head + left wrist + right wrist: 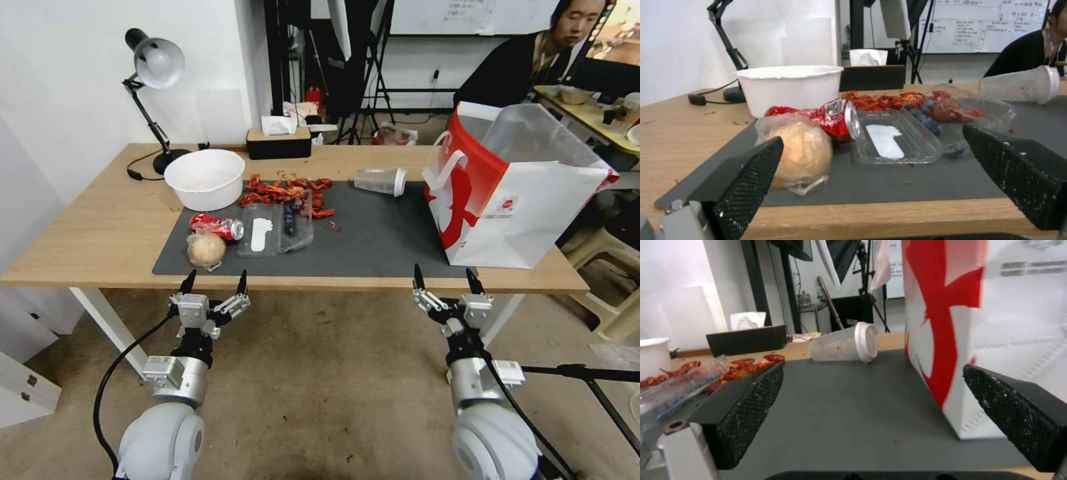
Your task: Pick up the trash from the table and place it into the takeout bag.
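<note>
The trash lies on the table's (pixel 100 220) dark mat: a plastic-wrapped tan ball (pixel 206 249) (pixel 800 153), a crushed red can (pixel 217 225) (pixel 831 116), red food leftovers (pixel 283 191) (pixel 889 100) and a clear plastic cup (pixel 381 180) (pixel 844 343) on its side. The takeout bag (pixel 513 193) (pixel 996 323) stands open at the mat's right end. My left gripper (pixel 214 283) (pixel 871 180) hangs open just off the front edge, facing the ball. My right gripper (pixel 445 279) (pixel 871 416) is open too, off the edge near the bag's front left corner.
An open clear clamshell tray (pixel 275 230) (pixel 898 140) lies right of the can. A white bowl (pixel 205 178) (pixel 789 88), a desk lamp (pixel 155 73) and a tissue box (pixel 279 142) stand toward the back. A person sits behind the bag.
</note>
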Controlling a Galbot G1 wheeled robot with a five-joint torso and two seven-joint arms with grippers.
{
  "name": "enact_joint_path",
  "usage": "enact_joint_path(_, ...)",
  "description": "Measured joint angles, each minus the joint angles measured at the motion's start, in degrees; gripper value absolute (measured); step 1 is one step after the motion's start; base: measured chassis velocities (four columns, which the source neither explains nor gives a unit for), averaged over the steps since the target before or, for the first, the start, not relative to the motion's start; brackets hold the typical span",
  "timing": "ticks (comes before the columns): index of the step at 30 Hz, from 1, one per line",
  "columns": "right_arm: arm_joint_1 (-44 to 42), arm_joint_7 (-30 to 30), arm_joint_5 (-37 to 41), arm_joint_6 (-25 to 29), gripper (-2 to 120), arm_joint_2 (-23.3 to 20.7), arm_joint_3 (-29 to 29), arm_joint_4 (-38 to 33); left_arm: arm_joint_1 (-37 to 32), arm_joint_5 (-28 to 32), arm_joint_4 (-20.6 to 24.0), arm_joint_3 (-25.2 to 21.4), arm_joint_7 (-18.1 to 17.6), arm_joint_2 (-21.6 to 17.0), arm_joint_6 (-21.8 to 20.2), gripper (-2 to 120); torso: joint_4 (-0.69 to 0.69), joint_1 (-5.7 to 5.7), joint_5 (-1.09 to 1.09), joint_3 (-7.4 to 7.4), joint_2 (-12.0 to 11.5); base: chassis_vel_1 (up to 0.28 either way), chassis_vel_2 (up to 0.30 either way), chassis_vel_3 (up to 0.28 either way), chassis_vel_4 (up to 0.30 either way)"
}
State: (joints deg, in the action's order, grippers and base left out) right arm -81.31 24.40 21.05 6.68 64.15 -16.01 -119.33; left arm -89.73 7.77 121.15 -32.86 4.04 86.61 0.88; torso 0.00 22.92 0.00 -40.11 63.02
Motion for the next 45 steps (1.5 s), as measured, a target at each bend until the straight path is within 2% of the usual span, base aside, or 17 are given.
enact_joint_path(9,12.11,3.06,7.19,-5.04,100,-1.79,4.03,4.06,-0.16,-0.04,0.00,-0.03,0.00,0.23,0.15,100,0.01,0.00,0.00,0.00,0.00,0.000,0.000,0.000,0.000)
enact_joint_path(13,22.05,5.24,11.31,-7.59,100,-2.35,8.54,8.92,-0.09,-0.04,-0.22,-0.09,0.00,0.37,0.28,100,0.00,0.00,-0.01,0.00,0.00,0.000,0.000,0.000,0.000)
enact_joint_path(17,28.56,6.65,13.60,-8.86,100,-2.06,11.98,13.36,0.14,-0.03,-0.45,-0.10,-0.01,0.42,0.32,100,-0.01,0.00,-0.01,0.00,0.00,0.000,0.000,0.000,0.000)
enact_joint_path(19,28.76,6.70,13.66,-8.89,100,-2.04,12.09,13.51,0.15,-0.03,-0.46,-0.10,-0.01,0.41,0.32,100,-0.01,0.00,0.00,0.00,0.00,0.000,0.000,0.000,0.000)
enact_joint_path(25,42.49,9.90,16.93,-10.49,100,-0.31,18.37,23.68,0.90,0.15,-1.29,-0.13,-0.03,0.36,0.38,100,0.00,0.01,-0.01,-0.01,0.00,0.000,0.000,0.000,0.000)
enact_joint_path(36,51.91,12.37,19.95,-14.83,100,2.91,24.08,31.43,1.33,0.39,-1.66,-0.11,-0.07,0.11,0.39,100,-0.01,0.00,0.00,0.00,0.00,0.000,0.000,0.000,0.000)
enact_joint_path(45,56.79,14.31,22.25,-15.65,100,5.80,25.02,36.90,1.06,0.46,-1.41,-0.07,-0.09,-0.26,0.43,100,0.00,0.00,-0.01,0.00,0.00,0.000,0.000,0.000,0.000)
